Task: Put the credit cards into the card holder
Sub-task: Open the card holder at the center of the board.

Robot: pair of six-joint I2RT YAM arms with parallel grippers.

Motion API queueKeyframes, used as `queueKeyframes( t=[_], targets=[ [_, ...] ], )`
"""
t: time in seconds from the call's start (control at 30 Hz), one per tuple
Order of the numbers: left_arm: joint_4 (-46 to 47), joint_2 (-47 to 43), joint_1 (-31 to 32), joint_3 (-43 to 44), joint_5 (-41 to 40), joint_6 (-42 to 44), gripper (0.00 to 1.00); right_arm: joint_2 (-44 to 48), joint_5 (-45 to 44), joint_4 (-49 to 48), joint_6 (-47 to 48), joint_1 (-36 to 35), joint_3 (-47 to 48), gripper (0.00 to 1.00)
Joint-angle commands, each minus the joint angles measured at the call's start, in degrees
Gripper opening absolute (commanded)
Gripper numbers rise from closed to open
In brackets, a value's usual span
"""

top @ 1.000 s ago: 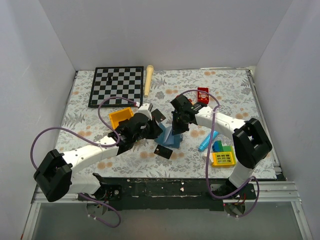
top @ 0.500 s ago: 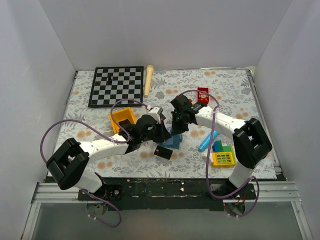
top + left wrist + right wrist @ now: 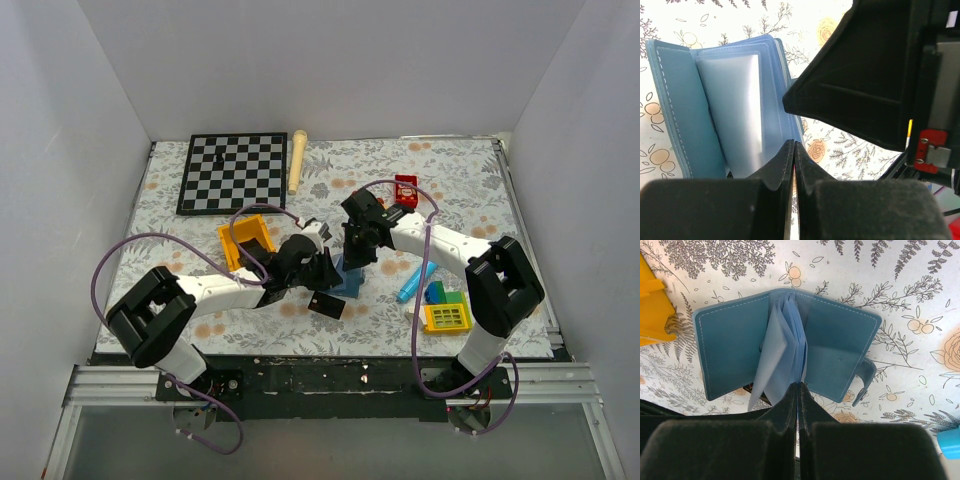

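Note:
The slate-blue card holder (image 3: 347, 281) lies open on the flowered table, its pale inner sleeves fanned up (image 3: 785, 340). My right gripper (image 3: 352, 252) (image 3: 799, 385) is shut on the lower edge of those sleeves. My left gripper (image 3: 322, 266) (image 3: 794, 144) is shut at the holder's left side, its tips right at the sleeves (image 3: 735, 110). It seems to pinch nothing; a black credit card lies on the table behind it, mostly hidden. The second black credit card (image 3: 326, 303) lies flat on the table just in front of the holder. The right gripper's black finger (image 3: 860, 85) fills the left wrist view's upper right.
An orange tray (image 3: 245, 238) sits left of the grippers. A chessboard (image 3: 232, 172) and a wooden pin (image 3: 297, 160) are at the back. A red box (image 3: 405, 188), a bright blue tube (image 3: 415, 283), coloured blocks (image 3: 440, 293) and a yellow toy (image 3: 447, 317) are on the right.
My left arm has swung right and forward, bringing its shut gripper from beside the orange tray to the holder's left edge. The right arm, the holder and the loose cards have not moved.

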State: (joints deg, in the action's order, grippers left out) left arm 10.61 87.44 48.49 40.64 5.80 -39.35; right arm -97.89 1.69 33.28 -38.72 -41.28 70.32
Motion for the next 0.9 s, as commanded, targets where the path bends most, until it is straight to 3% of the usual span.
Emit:
queueKeyframes(
  t=[0.0,0.87],
  targets=[
    [0.29,0.36,0.11,0.14,-0.35,-0.11,0.00,0.42,0.42,-0.32,0.31,0.14,1.22,0.01],
    [-7.09,0.72,-0.76,0.31,-9.76,-0.81,0.00,0.86,-0.02,-0.58,0.40,0.23,-0.01,0.01]
  ],
)
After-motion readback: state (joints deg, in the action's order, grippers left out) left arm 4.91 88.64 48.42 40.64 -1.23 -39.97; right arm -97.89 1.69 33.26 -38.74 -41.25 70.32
